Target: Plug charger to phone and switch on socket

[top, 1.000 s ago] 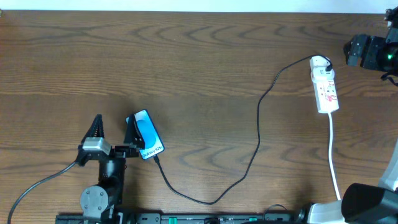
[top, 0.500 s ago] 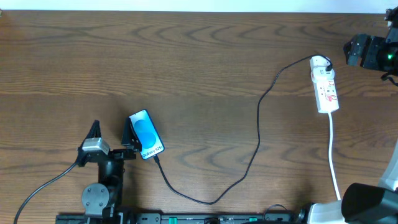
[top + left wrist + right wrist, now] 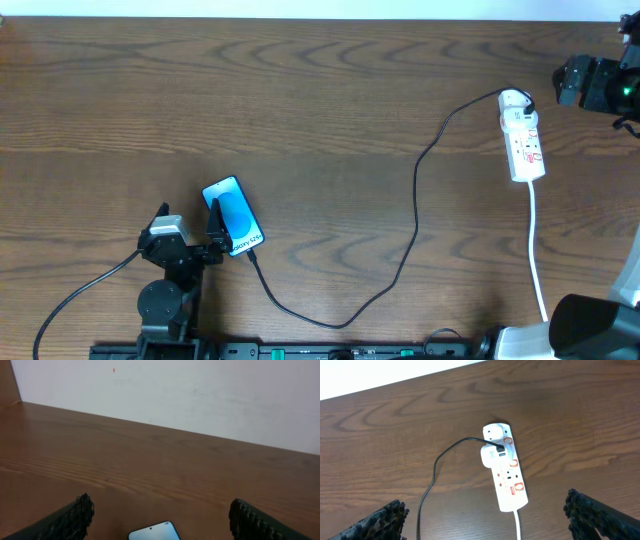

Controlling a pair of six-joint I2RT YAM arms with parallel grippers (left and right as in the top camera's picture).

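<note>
Brown wood grain fills the overhead view, where the table (image 3: 300,80) carries only the task's things. The phone (image 3: 233,216) lies in the lower left of the frame, blue screen up. The left gripper (image 3: 187,218) sits at its lower left with fingers spread. One finger lies along the phone's left edge, and we cannot tell whether it touches. The charger (image 3: 415,200) leaves the phone's lower end, dips toward the bottom edge, climbs through the middle and reaches the socket (image 3: 523,140) in the upper right.

From the left wrist we see both fingers wide apart in the bottom corners with nothing pinched. Only the phone's top edge peeks in at bottom centre.

From the right wrist, the right gripper (image 3: 482,510) is likewise spread, and nothing is between its fingers. The socket lies mid-frame beyond the fingertips, apart from them. A white adapter (image 3: 492,456) seated in it carries the charger.

We judge the plugging done, since the cable meets the phone's lower edge with no gap showing, though the tip is too small to be sure. Switching on looks to be what remains. We cannot read the red-marked switches as on or off.
</note>
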